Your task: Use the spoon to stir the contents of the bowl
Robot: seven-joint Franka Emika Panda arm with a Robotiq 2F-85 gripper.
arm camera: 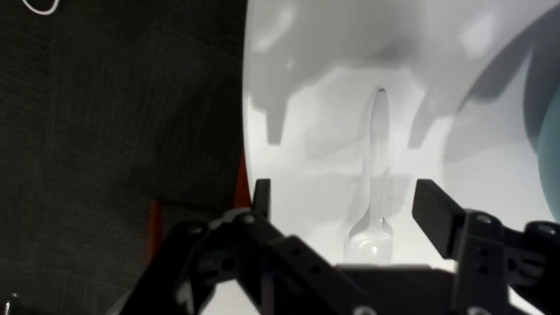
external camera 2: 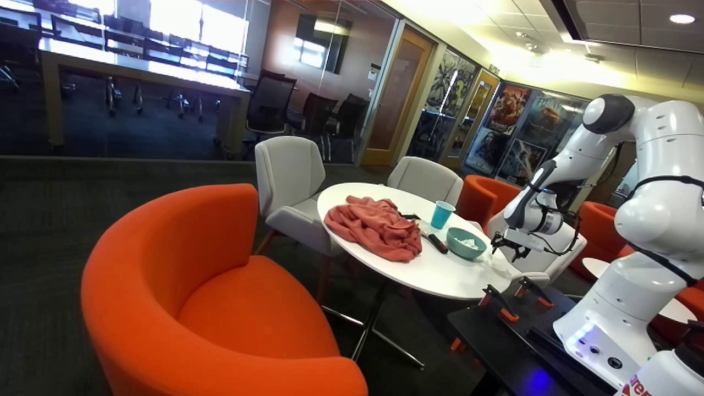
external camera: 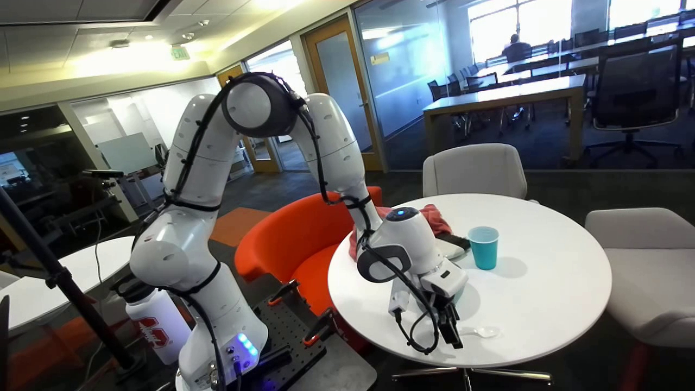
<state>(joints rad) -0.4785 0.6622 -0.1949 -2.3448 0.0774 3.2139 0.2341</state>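
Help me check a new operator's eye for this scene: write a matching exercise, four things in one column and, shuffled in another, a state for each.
Things:
1. spoon
2. bowl
3. cloth
4. gripper

States:
A. red, crumpled
B. open, jaws apart
C. translucent, on the white table
D. holding white contents

Pairs: 1-C; 2-D; 3-A; 4-B

Above the bowl we have open air, and bare tabletop separates the bowl from the spoon, which the spread gripper clears on both sides. On the bowl's opposite side, a black-handled tool, close in, and the blue cup block our low pass, red cloth heaped farther out.
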